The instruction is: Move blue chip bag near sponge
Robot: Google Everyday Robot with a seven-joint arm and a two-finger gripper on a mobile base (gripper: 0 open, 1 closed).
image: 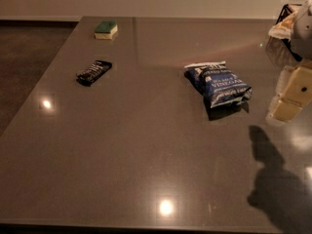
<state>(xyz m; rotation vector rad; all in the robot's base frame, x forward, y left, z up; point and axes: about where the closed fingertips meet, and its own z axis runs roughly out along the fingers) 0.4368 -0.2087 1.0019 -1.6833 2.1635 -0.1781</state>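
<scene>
tool (291,97) at right edge, above surface (146,169), grip state unclear | blue chip bag (218,83) lying right of centre | sponge (106,29) at far left, well apart from bag

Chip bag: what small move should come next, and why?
Probably bring the gripper left toward the chip bag: it hangs at the right edge, apart from the bag, which lies far from the sponge at the far left.
</scene>
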